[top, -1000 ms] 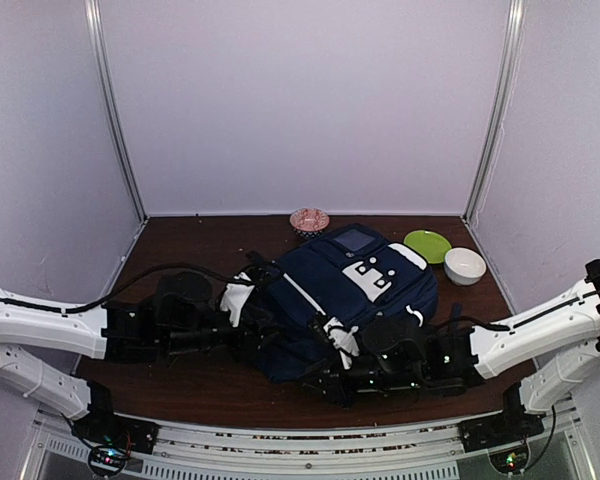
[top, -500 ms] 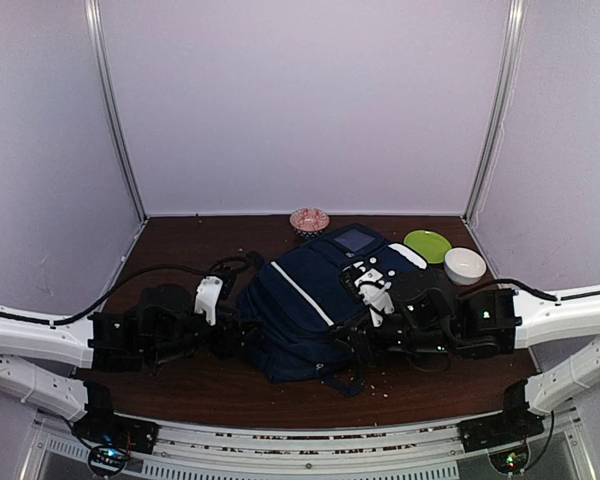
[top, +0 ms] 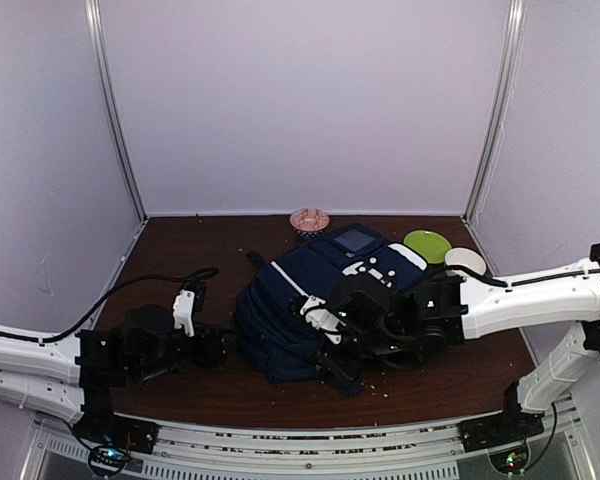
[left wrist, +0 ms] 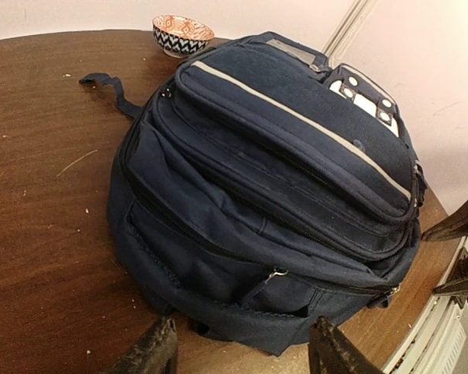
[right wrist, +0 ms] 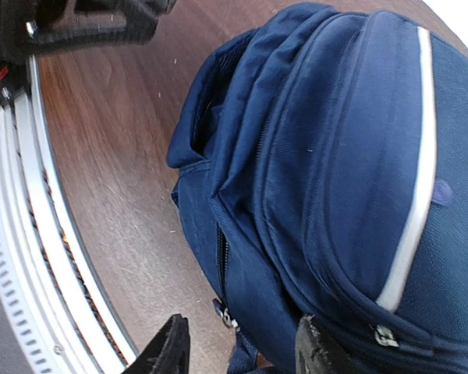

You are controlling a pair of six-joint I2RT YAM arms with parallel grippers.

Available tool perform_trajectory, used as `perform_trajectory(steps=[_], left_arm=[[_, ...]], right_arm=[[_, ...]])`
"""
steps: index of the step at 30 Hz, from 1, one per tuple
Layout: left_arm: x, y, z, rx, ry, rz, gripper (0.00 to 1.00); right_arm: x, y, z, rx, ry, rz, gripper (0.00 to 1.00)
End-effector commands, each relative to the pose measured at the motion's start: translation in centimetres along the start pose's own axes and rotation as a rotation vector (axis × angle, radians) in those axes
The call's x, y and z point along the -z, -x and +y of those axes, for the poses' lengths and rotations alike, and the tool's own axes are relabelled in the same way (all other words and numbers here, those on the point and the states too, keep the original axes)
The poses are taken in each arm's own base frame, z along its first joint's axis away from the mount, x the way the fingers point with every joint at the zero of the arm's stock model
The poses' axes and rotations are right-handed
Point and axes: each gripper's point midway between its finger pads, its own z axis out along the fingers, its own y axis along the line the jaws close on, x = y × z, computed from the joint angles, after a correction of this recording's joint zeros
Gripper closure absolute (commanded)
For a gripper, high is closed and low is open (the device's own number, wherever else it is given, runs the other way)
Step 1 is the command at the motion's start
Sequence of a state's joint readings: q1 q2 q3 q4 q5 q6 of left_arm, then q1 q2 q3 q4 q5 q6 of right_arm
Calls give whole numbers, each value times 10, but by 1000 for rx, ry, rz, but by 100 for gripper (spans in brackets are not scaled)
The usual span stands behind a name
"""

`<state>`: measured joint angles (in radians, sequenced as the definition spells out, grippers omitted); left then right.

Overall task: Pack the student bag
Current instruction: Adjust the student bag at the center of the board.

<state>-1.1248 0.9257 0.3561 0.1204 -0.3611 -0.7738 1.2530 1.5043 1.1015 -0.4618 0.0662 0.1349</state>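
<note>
The student bag is a navy-blue backpack with a white stripe and white buckle patches, lying zipped shut in the middle of the brown table. It fills the left wrist view and the right wrist view. My left gripper is open and empty just left of the bag's near end; its fingertips frame the bag's bottom corner. My right gripper is open and empty over the bag's near right side, by a zipper pull.
A patterned pink bowl stands behind the bag; it also shows in the left wrist view. A green plate and a white bowl are at the back right. The table's front rail is close to the right gripper.
The left arm has pulled back to the left, off the bag. The right arm has lifted from beside the bag's right side and moved in over it. The bag lies much as before.
</note>
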Motion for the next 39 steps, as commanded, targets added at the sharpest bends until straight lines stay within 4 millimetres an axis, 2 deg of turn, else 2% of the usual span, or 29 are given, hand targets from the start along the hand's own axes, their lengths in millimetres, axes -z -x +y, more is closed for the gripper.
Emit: perform_trajectory(steps=[1, 5, 10, 13, 15, 17, 21, 23, 27, 33, 34, 39], left_arm=[[6, 7, 4, 45, 6, -35, 2], [14, 13, 4, 29, 0, -50, 2], [21, 18, 2, -14, -13, -57, 2], [22, 16, -4, -36, -49, -52, 3], [20, 14, -14, -54, -104, -43, 5], [18, 10, -32, -83, -175, -30, 8], [12, 3, -82, -140, -350, 16, 11], [6, 1, -94, -161, -363, 30, 12], [-7, 0, -99, -164, -339, 44, 17], [-5, 7, -88, -139, -295, 2, 19], [-3, 7, -85, -132, -286, -4, 19], [3, 5, -71, -112, -243, -12, 19]], right_arm=[[-15, -5, -2, 57, -49, 66, 59], [-26, -1, -4, 62, -79, 89, 70], [-27, 21, -5, 26, -102, 43, 100], [-22, 46, -4, -35, -83, -30, 100], [-21, 62, -5, -92, -77, -66, 100], [-22, 78, -10, -160, -67, -109, 100], [-23, 107, -20, -313, -33, -197, 100], [-24, 117, -26, -383, -22, -229, 100], [-28, 129, -32, -468, 12, -255, 100], [-37, 147, -22, -466, 94, -248, 100], [-37, 147, -20, -458, 104, -243, 98], [-8, 144, -21, -394, 114, -255, 68]])
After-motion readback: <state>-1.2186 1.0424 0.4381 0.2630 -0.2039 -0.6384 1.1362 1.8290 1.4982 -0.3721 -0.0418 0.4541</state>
